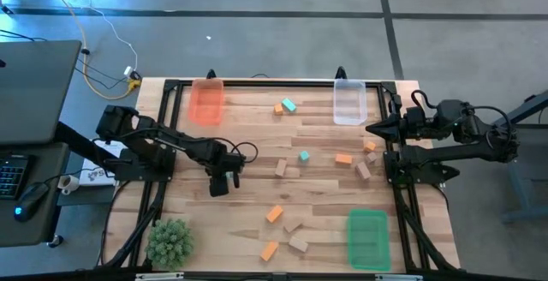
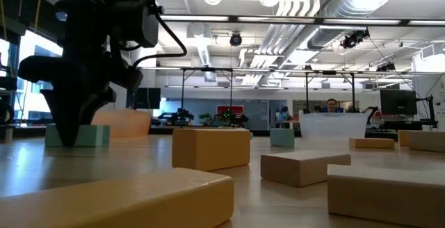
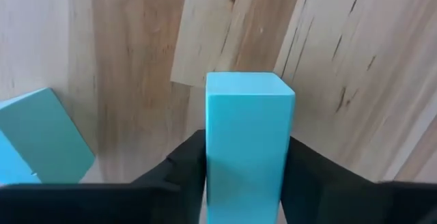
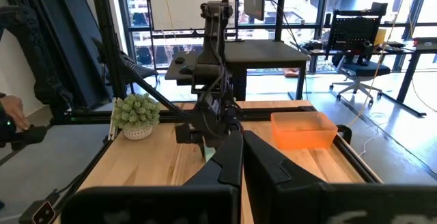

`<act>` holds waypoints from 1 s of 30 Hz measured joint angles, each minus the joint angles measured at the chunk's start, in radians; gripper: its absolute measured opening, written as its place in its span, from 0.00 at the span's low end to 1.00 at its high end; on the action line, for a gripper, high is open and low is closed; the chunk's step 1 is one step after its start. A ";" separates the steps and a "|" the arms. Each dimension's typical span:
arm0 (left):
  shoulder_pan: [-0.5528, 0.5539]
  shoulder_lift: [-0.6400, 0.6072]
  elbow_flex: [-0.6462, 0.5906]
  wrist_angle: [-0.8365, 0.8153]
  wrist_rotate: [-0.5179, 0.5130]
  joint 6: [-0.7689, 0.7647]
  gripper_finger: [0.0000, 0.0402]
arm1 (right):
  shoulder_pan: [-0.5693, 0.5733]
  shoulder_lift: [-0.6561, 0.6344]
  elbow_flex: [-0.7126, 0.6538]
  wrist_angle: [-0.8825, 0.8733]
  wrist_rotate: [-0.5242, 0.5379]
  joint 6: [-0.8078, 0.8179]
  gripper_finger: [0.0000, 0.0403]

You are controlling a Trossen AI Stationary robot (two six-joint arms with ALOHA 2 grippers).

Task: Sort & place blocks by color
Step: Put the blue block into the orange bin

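Observation:
My left gripper (image 1: 221, 181) points down at the table's left middle and is shut on a teal block (image 3: 249, 142). A second teal block (image 3: 41, 138) lies flat on the table right beside it. In the low view the left gripper (image 2: 69, 134) stands in front of teal wood (image 2: 87, 136) at table level. Other blocks lie flat and scattered: teal (image 1: 303, 156), orange (image 1: 274, 214), tan (image 1: 281, 168) and more. My right gripper (image 1: 377, 128) waits shut at the right edge, touching nothing. My left gripper pinches the teal cuboid by its two long side faces (image 3: 218, 176), one dark finger (image 3: 181, 166) on each side. The fingers come from above, pointing down, and lie along the block. Whether its far end (image 3: 249, 84) rests on the table, I cannot tell.
An orange tray (image 1: 206, 101) and a clear tray (image 1: 349, 103) stand at the far edge, and a green tray (image 1: 368, 238) at the near right. A spiky green plant (image 1: 169, 241) sits at the near left. Bare wood lies between the left gripper and the orange tray.

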 joint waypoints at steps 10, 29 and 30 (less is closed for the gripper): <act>0.000 -0.028 0.021 -0.003 0.057 -0.118 0.26 | 0.000 0.000 0.000 0.000 0.000 0.000 0.00; 0.229 -0.217 0.197 -0.005 -0.159 -0.083 0.26 | 0.000 0.000 0.000 -0.006 0.000 0.000 0.00; 0.256 -0.227 0.200 -0.002 -0.175 -0.069 0.26 | 0.000 0.000 0.000 -0.006 0.000 0.000 0.00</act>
